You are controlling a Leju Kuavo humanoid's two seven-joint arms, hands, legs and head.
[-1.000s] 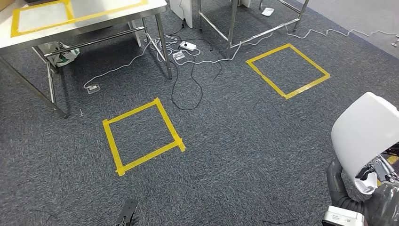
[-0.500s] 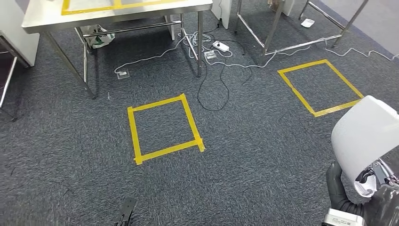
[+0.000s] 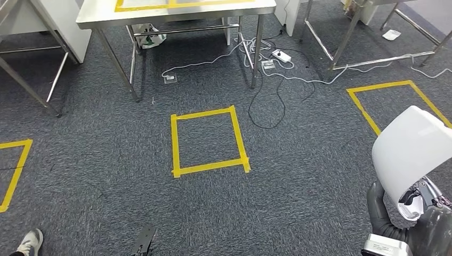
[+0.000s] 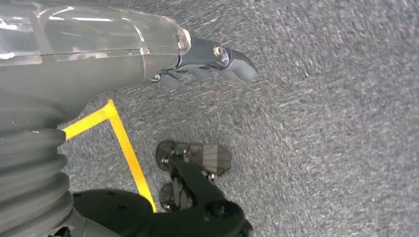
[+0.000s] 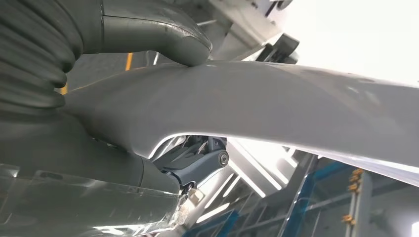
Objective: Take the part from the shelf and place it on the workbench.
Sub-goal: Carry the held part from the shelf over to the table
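A large white curved part stands upright at the lower right of the head view, and my right hand grips its lower edge from below. In the right wrist view the thumb presses on the part's pale surface. The steel workbench, with yellow tape marked on its top, stands ahead at the top centre, across the carpet. My left hand hangs over the carpet with nothing in its dark fingers.
A yellow tape square lies on the floor before the workbench, with others at right and left. Cables and a power strip trail by the bench legs. A person's shoe shows at lower left.
The whole view has swung: the workbench and the tape squares slid rightward across the picture, so the camera turned left. The part stays in my right hand.
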